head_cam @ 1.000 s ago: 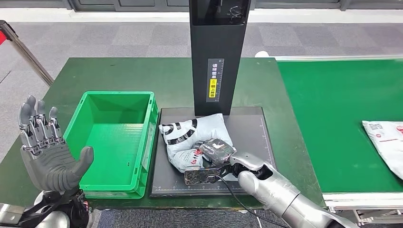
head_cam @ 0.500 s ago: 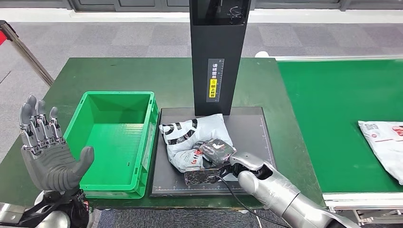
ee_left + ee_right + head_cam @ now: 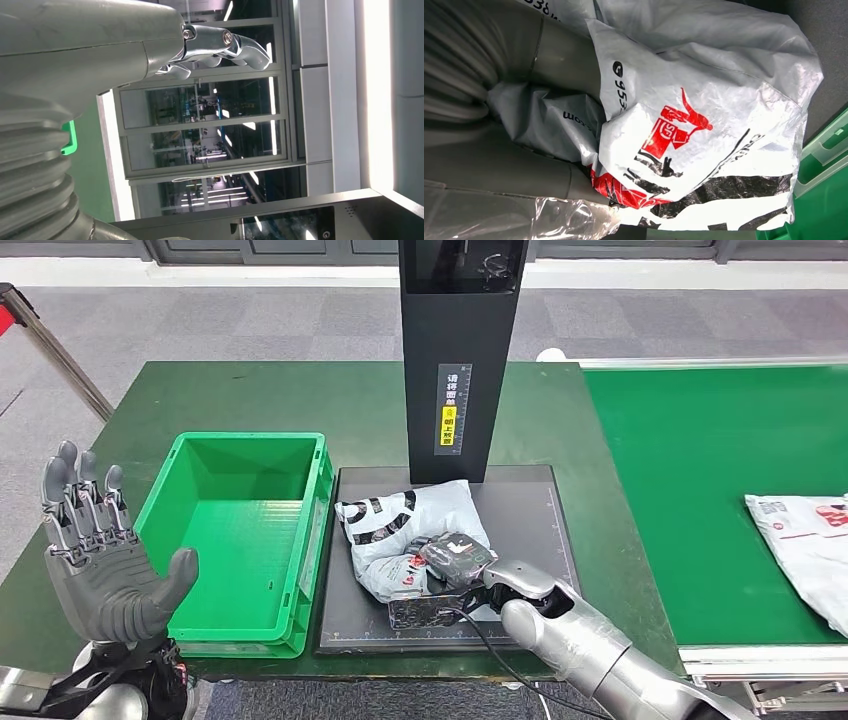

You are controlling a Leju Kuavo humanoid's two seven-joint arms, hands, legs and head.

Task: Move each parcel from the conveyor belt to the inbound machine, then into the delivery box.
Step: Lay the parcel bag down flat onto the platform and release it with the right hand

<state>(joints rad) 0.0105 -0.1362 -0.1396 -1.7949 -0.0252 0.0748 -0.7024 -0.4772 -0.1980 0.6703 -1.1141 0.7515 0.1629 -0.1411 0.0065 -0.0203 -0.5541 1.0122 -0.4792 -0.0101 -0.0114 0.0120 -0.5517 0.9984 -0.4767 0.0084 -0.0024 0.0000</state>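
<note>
- While its far end runs out of the head view, the conveyor belt (image 3: 700, 470) takes up the right side: bright green surface, pale rail along its far edge.
- Dark green table (image 3: 300, 400): stands left of the belt and carries the delivery box and the inbound machine.
- Inbound machine (image 3: 462, 350): tall black column with a white and yellow label strip, rising from the back of a flat black platform (image 3: 545, 520) marked with a ruled border.
- Delivery box (image 3: 245, 530): green plastic crate, open top, just left of the platform and touching or nearly touching its edge.
- Second parcel (image 3: 805, 545): white bag with red print, flat on the belt at the right edge, partly cut off.
- Parcel (image 3: 400, 525): crumpled grey-white poly bag with black and red print, resting on the platform in front of the column; its near end is in the right hand. The right wrist view shows the bag (image 3: 704, 130) bunched against the grey thumb, with a corner of the green crate beside it.
- Right hand (image 3: 455, 575): reaches over the platform's front part, fingers wrapped around the bag's near end, grasping it.
- Left hand (image 3: 100, 555): raised beside the crate's left wall, palm forward, fingers spread apart, nothing in it.
</note>
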